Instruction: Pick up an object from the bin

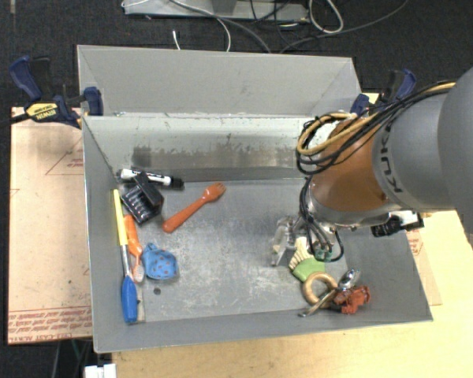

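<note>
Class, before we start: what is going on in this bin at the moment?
A robot arm reaches in from the right. Its end effector is low over the right side of the grey bin, right beside a small green thing and a tan ring. A metal spoon and a red thing lie next to those. An orange spoon, a black marker and a blue crumpled thing lie on the left.

My arm (426, 164) is cut off at the right edge, and its orange cover (347, 187) hides much of the right wall of the bin (221, 290). Near the front right corner, a green thing (307, 272) sits half under the gripper (287, 250); the red lump (355, 298) beside it I can't identify
</note>
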Controlling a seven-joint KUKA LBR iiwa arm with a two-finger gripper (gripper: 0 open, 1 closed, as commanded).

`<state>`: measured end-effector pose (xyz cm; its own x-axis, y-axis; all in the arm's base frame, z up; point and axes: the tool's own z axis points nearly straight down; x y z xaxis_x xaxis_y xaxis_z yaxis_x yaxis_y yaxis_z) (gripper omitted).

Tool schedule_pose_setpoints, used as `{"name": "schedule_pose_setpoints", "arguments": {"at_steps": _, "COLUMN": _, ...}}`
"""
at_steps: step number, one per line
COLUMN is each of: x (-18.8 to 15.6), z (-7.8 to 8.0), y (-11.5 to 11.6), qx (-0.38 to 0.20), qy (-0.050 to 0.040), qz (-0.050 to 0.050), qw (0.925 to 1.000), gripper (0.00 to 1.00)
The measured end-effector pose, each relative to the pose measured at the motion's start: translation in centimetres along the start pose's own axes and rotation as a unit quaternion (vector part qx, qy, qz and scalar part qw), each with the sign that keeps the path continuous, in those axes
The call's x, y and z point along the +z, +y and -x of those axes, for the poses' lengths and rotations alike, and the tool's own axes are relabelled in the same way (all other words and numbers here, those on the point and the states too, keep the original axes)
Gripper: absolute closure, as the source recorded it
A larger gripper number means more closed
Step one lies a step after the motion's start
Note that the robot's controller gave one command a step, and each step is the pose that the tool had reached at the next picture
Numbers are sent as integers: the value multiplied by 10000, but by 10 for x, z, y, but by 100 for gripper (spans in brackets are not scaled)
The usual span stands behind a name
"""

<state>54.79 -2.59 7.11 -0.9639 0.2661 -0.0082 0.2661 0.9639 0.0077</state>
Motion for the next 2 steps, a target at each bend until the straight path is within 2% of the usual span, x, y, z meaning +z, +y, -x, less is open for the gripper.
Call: {"name": "schedule_pose_setpoints", "arguments": {"at_steps": 2, "x": -48, "z": -1, "y": 1, "qx": -15, "qy": 11, "qz": 4, "qw": 10000, "gripper": 100}}
